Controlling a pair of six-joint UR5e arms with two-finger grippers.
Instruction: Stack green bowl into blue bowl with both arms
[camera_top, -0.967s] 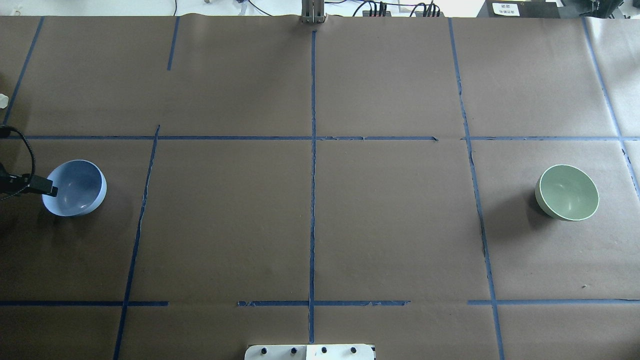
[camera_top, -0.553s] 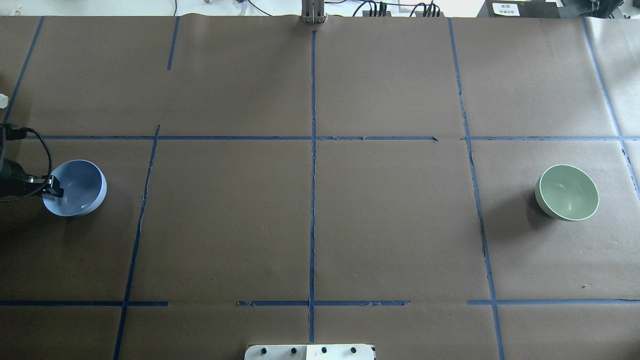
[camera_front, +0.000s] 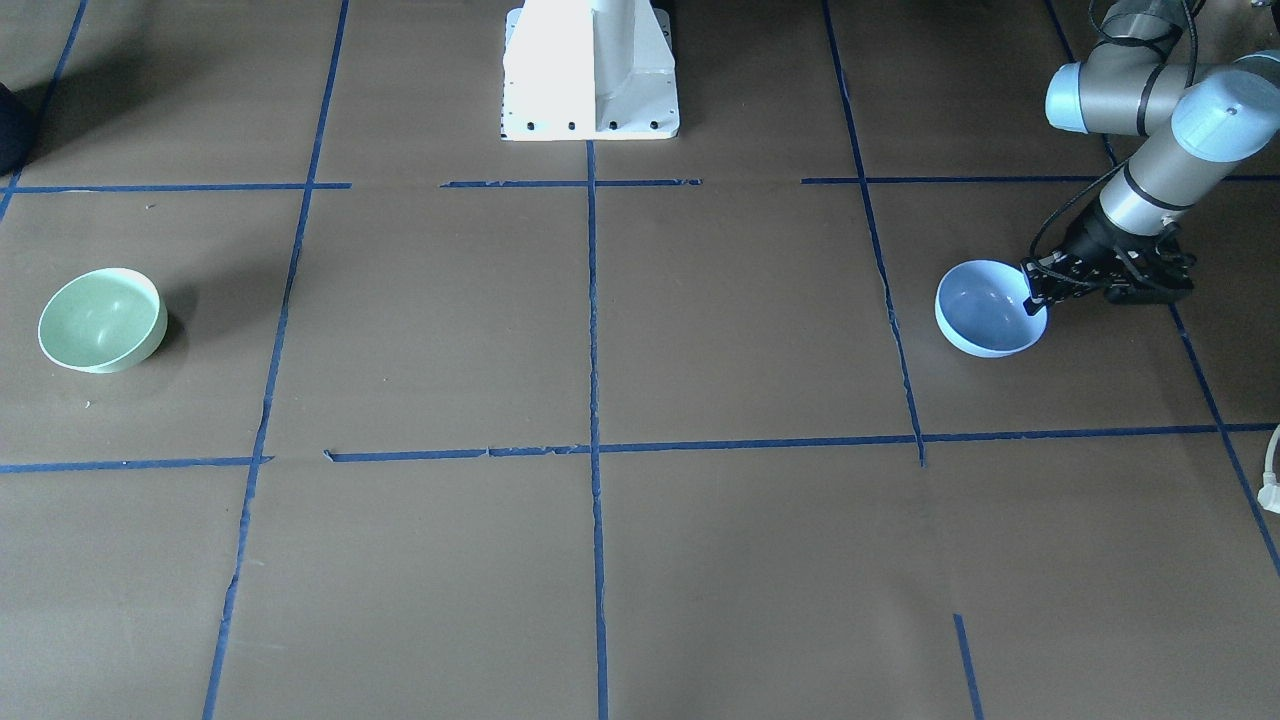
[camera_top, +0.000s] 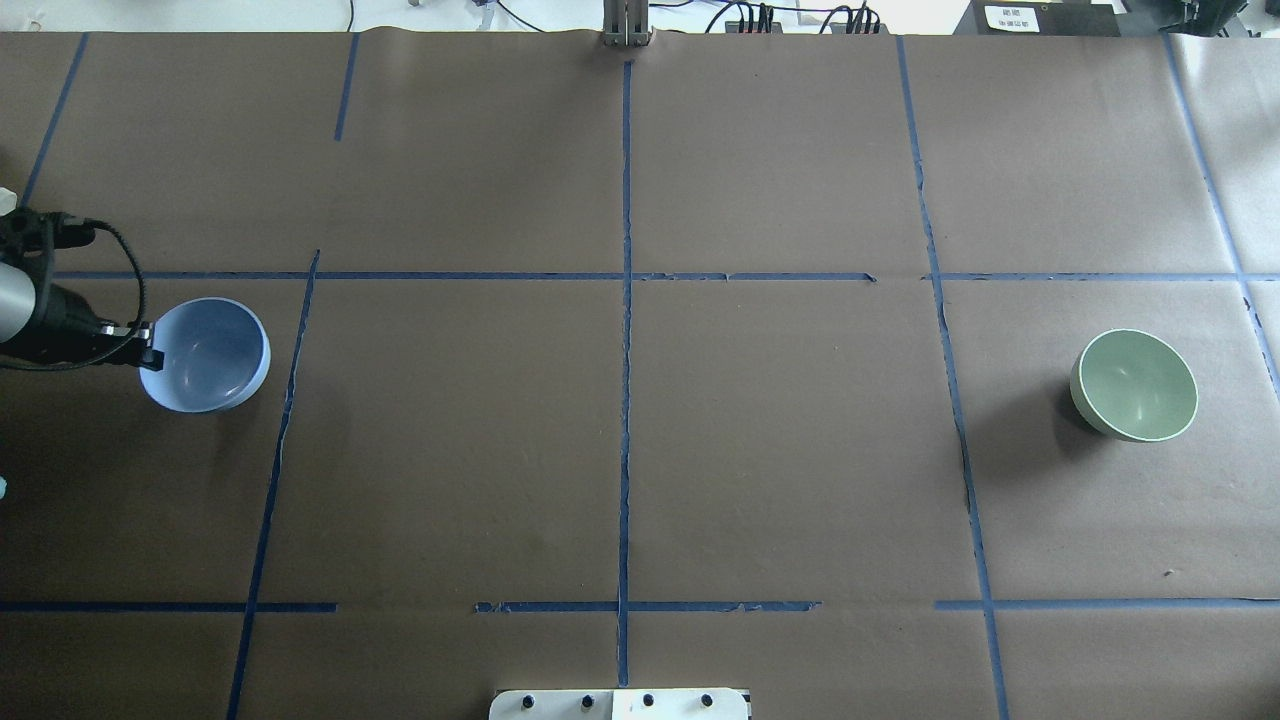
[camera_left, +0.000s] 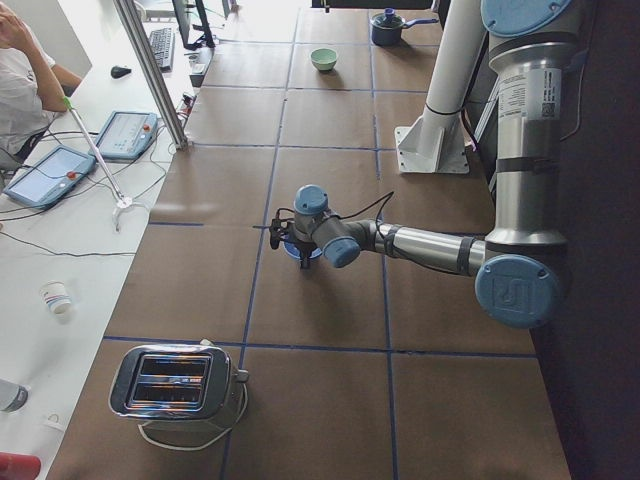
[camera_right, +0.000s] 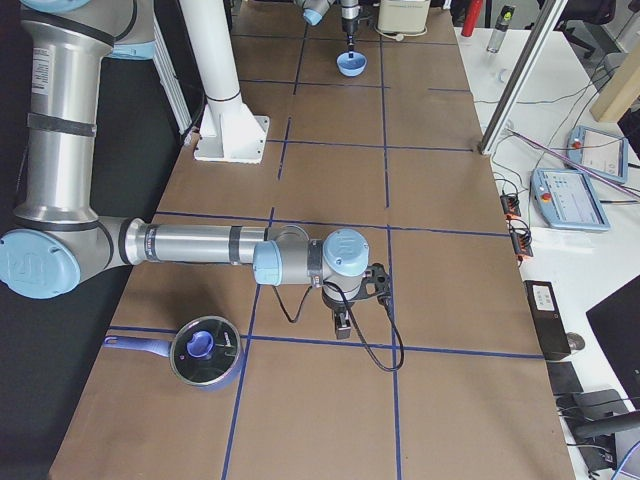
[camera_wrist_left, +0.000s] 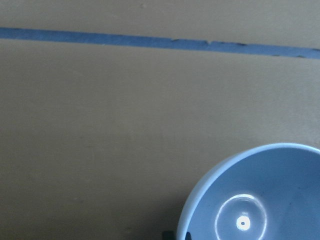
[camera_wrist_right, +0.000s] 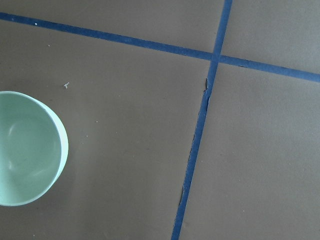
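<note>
The blue bowl (camera_top: 205, 355) is at the table's left, and my left gripper (camera_top: 150, 345) is shut on its left rim. It also shows in the front view (camera_front: 990, 308) with the left gripper (camera_front: 1040, 290), and in the left wrist view (camera_wrist_left: 260, 195). The green bowl (camera_top: 1135, 385) sits upright and alone at the far right; it also shows in the front view (camera_front: 102, 318) and in the right wrist view (camera_wrist_right: 25, 162). My right gripper (camera_right: 342, 322) shows only in the exterior right view, low over the table; I cannot tell if it is open or shut.
The white pedestal base (camera_front: 590, 70) stands at the robot's side of the table. A toaster (camera_left: 175, 385) is on the left end, and a blue pot with a dark glass lid (camera_right: 205, 352) on the right end. Blue tape lines cross the brown paper.
My left gripper has closed on the blue bowl's rim and moved it to the right, toward the table's middle. The green bowl has not moved.
</note>
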